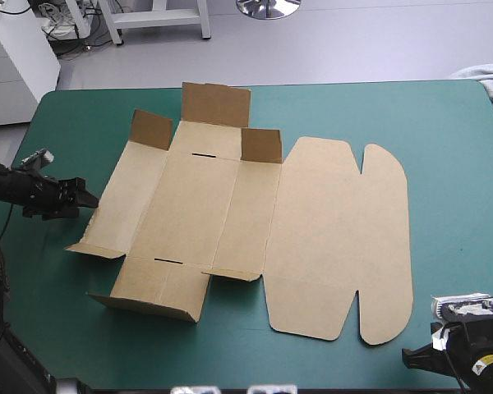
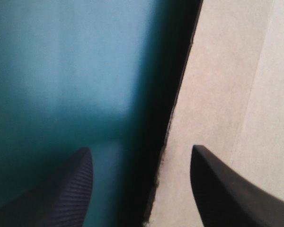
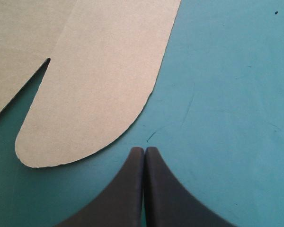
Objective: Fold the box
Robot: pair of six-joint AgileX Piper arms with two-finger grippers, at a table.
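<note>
Filling most of the frame: table (image 1: 452, 164), teal-green cover. Lying flat at centre: brown box (image 1: 329, 238), small flaps standing on its left half. Straddling its left edge, centre left: left gripper (image 2: 139, 158), fingers spread. Pointing toward the rounded flap, lower right: right gripper (image 3: 144, 150), fingers pressed together.

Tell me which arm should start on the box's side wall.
Left. The left gripper is open astride the box edge; the right gripper is shut over teal-green cover, just off the flap.

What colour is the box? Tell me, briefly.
The box is plain brown, with no print. It shows best in the high view.
</note>
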